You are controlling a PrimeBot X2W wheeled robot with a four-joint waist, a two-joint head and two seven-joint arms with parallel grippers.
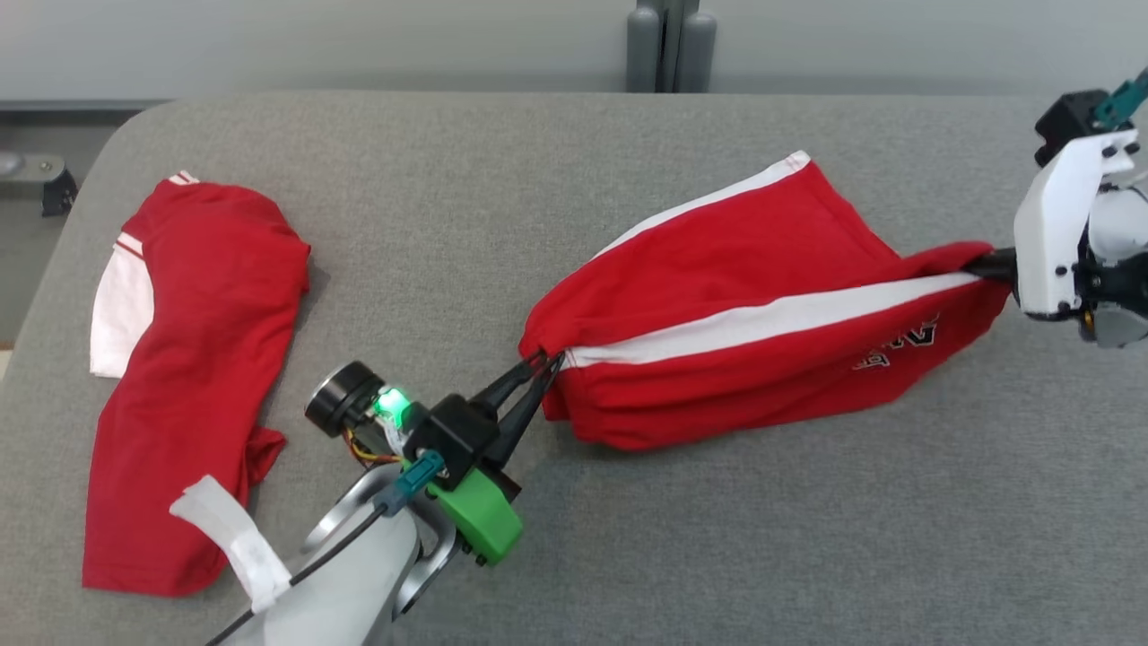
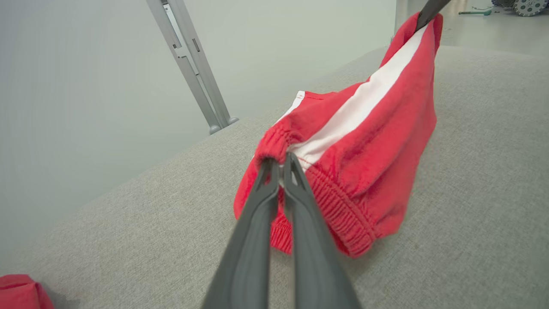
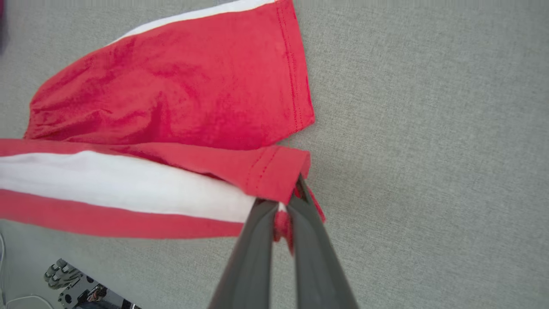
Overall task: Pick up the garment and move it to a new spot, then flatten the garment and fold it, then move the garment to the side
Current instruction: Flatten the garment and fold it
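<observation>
Nearest the head camera, the left forearm [image 1: 359,574] rises from the bottom edge, which cuts it off, and it hides part of the grey worktop [image 1: 717,556] beneath it. A white strap [image 1: 233,538] lies across its lower end, and a green cover [image 1: 480,511] sits at the wrist. The left hand [image 1: 543,363] has its two dark fingers pressed together on the gathered elastic waistband of the garment [image 1: 762,269], a pair of red shorts with a white side stripe.

The right hand [image 1: 982,263] is clamped on the hem of one leg at the opposite end. In the head view the cloth and the white wrist housing cover most of its fingers, and the picture's right edge cuts off the arm. The right wrist view shows the pinch plainly, with a fold of red fabric caught between the tips.

The garment is stretched between the two hands, right of the worktop's centre. Its lower folds sag onto the surface, and the other leg lies spread out behind. Dark, white-edged lettering near the right end is upside down and partly tucked under, so it cannot be read.

A red and white shirt [image 1: 206,359] lies crumpled well apart at the left, its lower corner behind the strap.
</observation>
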